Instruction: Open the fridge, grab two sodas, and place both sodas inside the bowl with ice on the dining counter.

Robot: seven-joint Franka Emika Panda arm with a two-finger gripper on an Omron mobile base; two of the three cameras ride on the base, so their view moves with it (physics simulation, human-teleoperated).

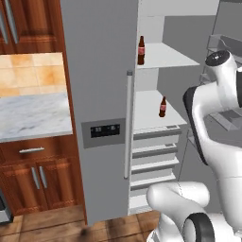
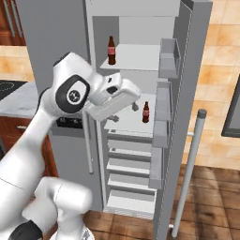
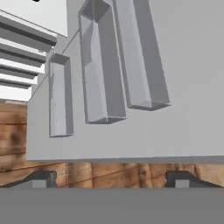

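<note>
The grey fridge point(image 1: 101, 94) stands with its right door point(image 2: 197, 70) swung wide open and its left door shut. One soda point(image 1: 141, 50) point(image 2: 111, 50) stands upright on an upper shelf. The other soda point(image 1: 163, 107) point(image 2: 146, 112) stands on the shelf below, near its front edge. My gripper point(image 2: 125, 113) point(image 3: 111, 179) hangs open in front of the lower shelf, left of the lower soda, holding nothing. In the hand view it faces the grey door bins point(image 3: 100, 65) on the inside of the open door. The bowl with ice and the dining counter are out of view.
Reddish wood cabinets and a marble worktop point(image 1: 33, 113) flank the fridge on the left. The open door's bar handle point(image 2: 190, 173) juts out on the right over the wood floor. Drawers point(image 1: 153, 156) fill the fridge below the lower shelf.
</note>
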